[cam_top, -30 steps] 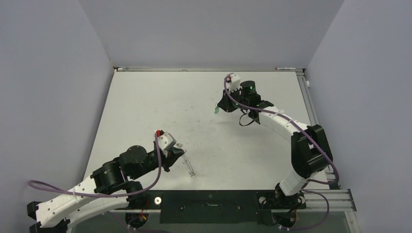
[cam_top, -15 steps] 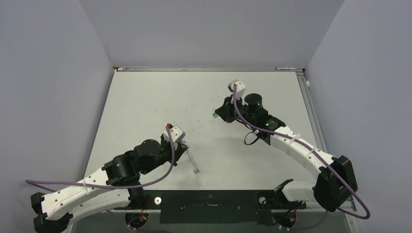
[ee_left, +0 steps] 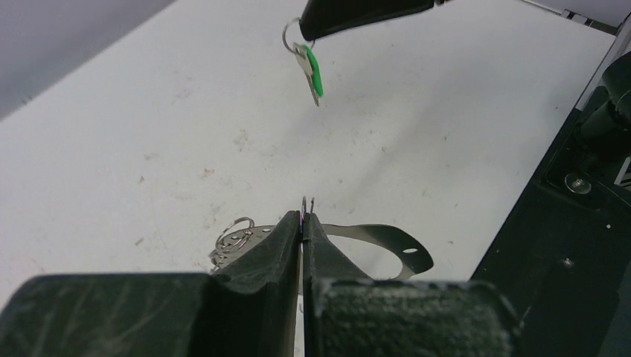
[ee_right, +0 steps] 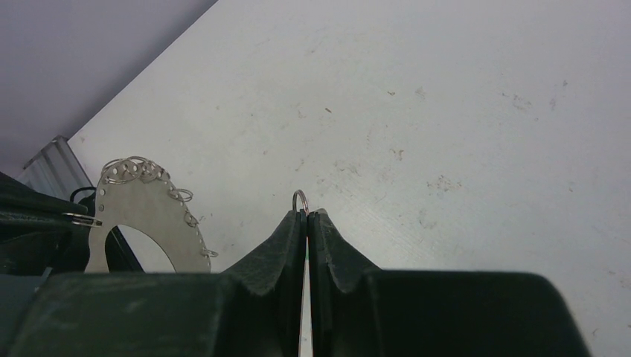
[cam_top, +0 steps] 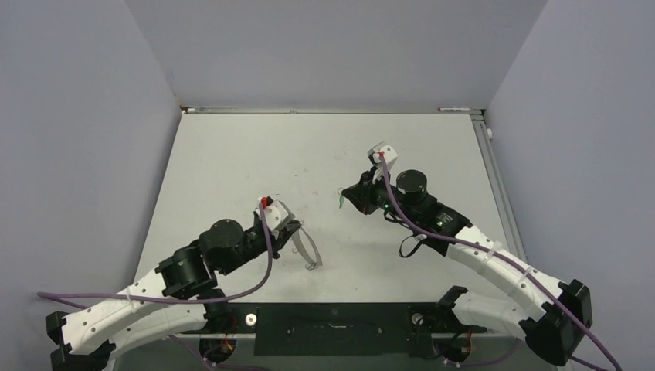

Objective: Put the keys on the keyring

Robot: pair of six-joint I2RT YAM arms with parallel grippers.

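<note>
Both arms have swung in toward the middle since a second ago. The right arm has pulled back from the far side of the table, and the left arm has pushed forward, so the two hands are much closer together now.

The left gripper [ee_left: 303,221] is pinched tight on the rim of the keyring [ee_left: 381,235]. No gap shows between its fingers. The flat grey ring sticks out past the tips toward 5 o'clock in the top view, with its tiny wire loops bunched along one side.

The right gripper [ee_right: 306,216] is squeezed tight too. It holds the keys [ee_left: 315,72] by the small loop at the head, and the green part hangs down below the fingers. A bit of that loop pokes up between the tips in the right wrist view.

I think the step now is bringing the key over to the ring. The two are not touching yet.

From the left gripper, the key sits at about 2 o'clock in the top view, near but still apart. In the left wrist view it hangs straight ahead at 12 o'clock.

Next, I think the right arm must come a little closer and line up the key's loop with one tiny wire loop on the ring. That calls for slow, small moves.

Under both hands is the white table [cam_top: 232,170], with a few little marks on it.
</note>
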